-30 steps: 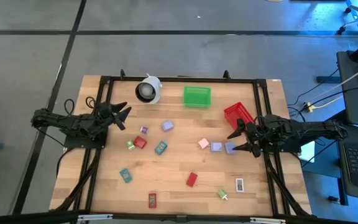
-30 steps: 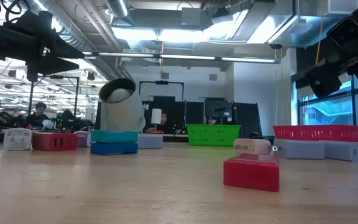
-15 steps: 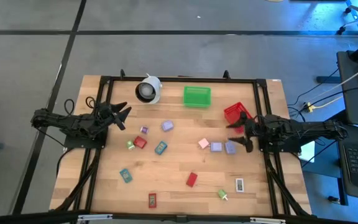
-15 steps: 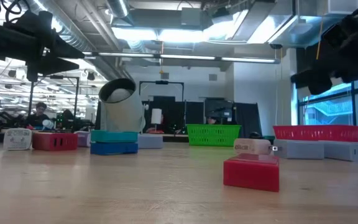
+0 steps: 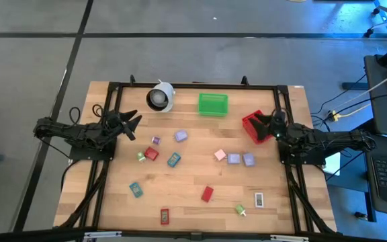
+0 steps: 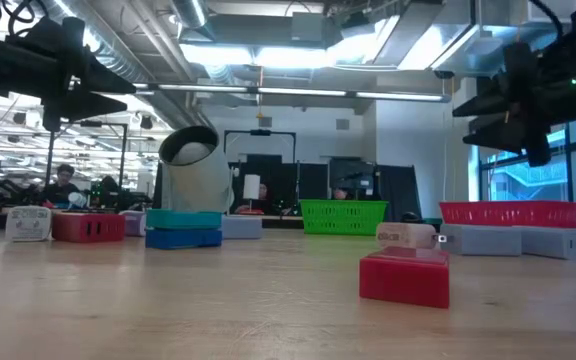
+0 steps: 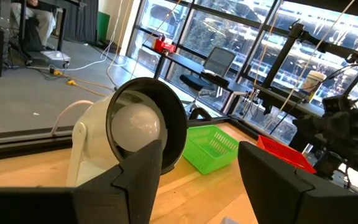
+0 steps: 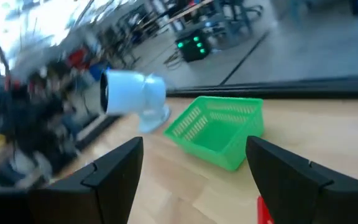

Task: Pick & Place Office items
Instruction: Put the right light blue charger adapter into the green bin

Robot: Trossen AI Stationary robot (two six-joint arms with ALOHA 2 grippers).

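Several small office items lie loose on the wooden table: two lavender blocks (image 5: 241, 159), a pink one (image 5: 220, 155), a red block (image 5: 207, 194), a teal packet (image 5: 173, 160), a white packet (image 5: 259, 199) and others. My right gripper (image 5: 262, 125) is open and empty, raised over the far part of the red basket (image 5: 252, 123); its wrist view (image 8: 197, 180) looks toward the green basket (image 8: 219, 129). My left gripper (image 5: 133, 125) is open and empty, raised at the table's left, facing the white lamp (image 7: 135, 127).
The green mesh basket (image 5: 213, 103) stands at the far middle, and the white cylindrical lamp stands to its left. The red basket stands at the far right. Black frame rails (image 5: 193, 85) run along the table's edges. Bare wood lies at the table's near left.
My right gripper has swung from beside the two lavender blocks toward the table's far edge and turned to face the green basket; it is now over the red basket and still open. The blocks lie where they were.
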